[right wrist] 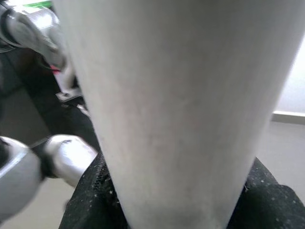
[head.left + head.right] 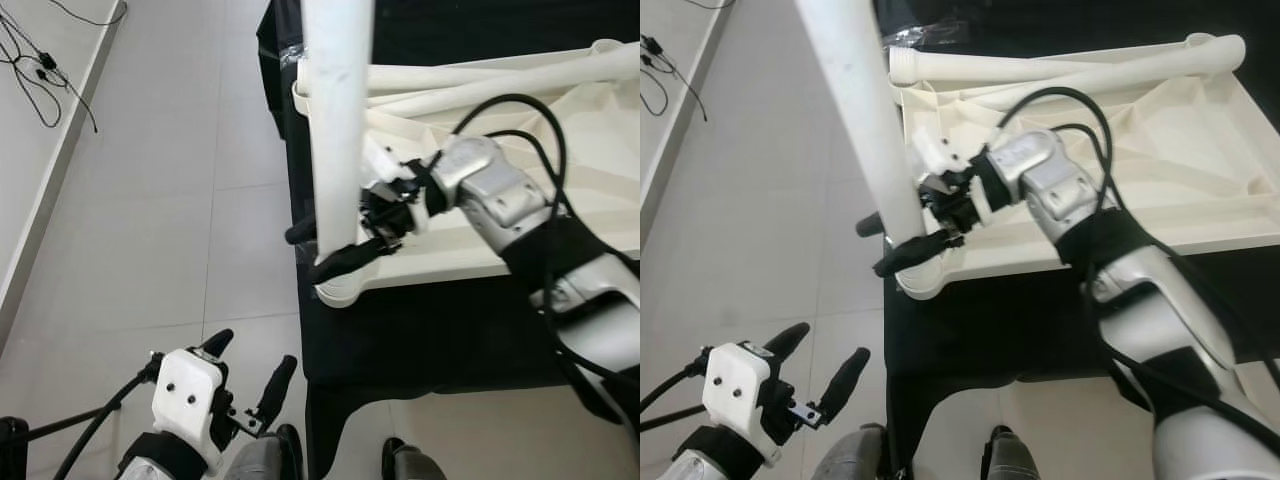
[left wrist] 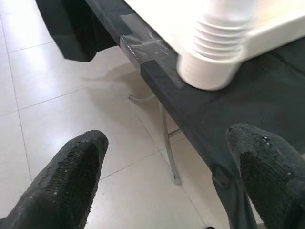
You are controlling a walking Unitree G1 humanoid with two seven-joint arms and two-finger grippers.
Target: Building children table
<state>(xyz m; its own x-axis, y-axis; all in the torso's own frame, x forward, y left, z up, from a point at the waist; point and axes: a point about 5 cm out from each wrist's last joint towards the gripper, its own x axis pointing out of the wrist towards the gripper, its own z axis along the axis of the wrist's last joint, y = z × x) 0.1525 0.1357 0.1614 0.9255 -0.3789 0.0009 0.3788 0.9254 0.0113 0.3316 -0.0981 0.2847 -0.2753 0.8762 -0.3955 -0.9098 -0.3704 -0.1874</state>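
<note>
A white plastic tabletop lies upside down on a black-draped table. A white table leg stands upright in the threaded corner socket at the tabletop's near left corner. My right gripper is shut on the leg's lower part, one black finger on each side of it; the leg looms large in the right wrist view. Two more white legs lie across the tabletop's far side. My left gripper hangs open low at the left, over the floor, with the socket ahead of its fingers.
Grey floor tiles spread left of the table. Black cables lie by the white wall base at far left. The table's thin metal leg stands under the black cloth edge. My feet show at the bottom.
</note>
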